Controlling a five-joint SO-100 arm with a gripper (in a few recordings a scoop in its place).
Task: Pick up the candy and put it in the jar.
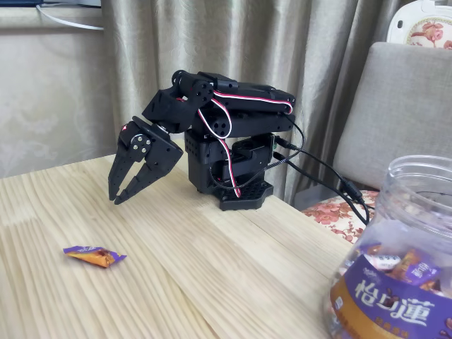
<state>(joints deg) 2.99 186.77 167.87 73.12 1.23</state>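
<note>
The candy [94,256], a small flat sweet in a purple wrapper with an orange-brown middle, lies on the wooden table [212,268] at the lower left of the fixed view. My black gripper [116,198] hangs above the table, up and to the right of the candy, well apart from it. Its fingers point down with their tips nearly together, and nothing is between them. The jar [395,261], clear plastic with a purple and brown label, stands at the lower right, partly cut off by the frame edge. Similar wrapped sweets show through its wall.
The arm's black base [233,176] sits near the table's far edge, with black cables [325,173] running off to the right. A grey chair back [395,106] stands behind the table at the right, and a curtain [282,42] hangs behind the arm.
</note>
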